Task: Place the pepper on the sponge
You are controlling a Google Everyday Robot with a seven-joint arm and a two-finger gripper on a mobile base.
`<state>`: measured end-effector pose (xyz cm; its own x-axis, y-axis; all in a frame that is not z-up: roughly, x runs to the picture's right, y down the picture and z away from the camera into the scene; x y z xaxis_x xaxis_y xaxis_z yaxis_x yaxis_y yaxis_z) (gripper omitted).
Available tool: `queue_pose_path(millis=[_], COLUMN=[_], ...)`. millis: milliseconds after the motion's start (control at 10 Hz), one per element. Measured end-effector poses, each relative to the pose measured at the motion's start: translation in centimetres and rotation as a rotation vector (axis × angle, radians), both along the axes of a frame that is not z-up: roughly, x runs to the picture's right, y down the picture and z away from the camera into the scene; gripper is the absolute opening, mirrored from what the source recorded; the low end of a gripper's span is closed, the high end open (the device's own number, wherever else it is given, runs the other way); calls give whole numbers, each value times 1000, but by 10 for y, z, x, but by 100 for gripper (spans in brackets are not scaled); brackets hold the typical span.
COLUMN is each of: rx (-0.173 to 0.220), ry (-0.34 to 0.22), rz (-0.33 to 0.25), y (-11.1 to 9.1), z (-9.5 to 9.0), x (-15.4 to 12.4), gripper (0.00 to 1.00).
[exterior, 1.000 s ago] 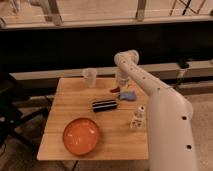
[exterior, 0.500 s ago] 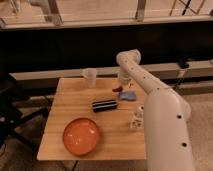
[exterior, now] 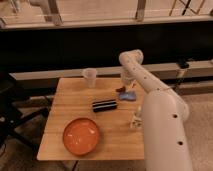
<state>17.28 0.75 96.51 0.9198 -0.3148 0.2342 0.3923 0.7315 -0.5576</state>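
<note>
The small dark-red pepper (exterior: 120, 90) is held in my gripper by the left edge of the light-blue sponge (exterior: 128, 96), near the table's far right side. My gripper (exterior: 125, 83) hangs at the end of the white arm that bends down from the elbow (exterior: 132, 57). The wrist does not hide the pepper.
A black ribbed block (exterior: 104, 105) lies left of the sponge. A big orange bowl (exterior: 81, 136) sits at the front left and a clear cup (exterior: 89, 76) at the back. A small white object (exterior: 135, 120) stands by the wooden table's (exterior: 70, 110) right edge, next to my arm.
The arm's elbow has drifted slightly to the right. The gripper still holds the pepper, which has moved slightly to the right with it, and the sponge has not visibly moved.
</note>
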Motion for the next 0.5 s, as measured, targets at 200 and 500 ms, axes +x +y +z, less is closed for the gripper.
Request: queue_pose_path(millis=[200, 500], rx=[-6, -19], ry=[1, 1], rz=[-4, -5], y=[4, 12], z=[-1, -2], x=[4, 13], gripper=[0, 0])
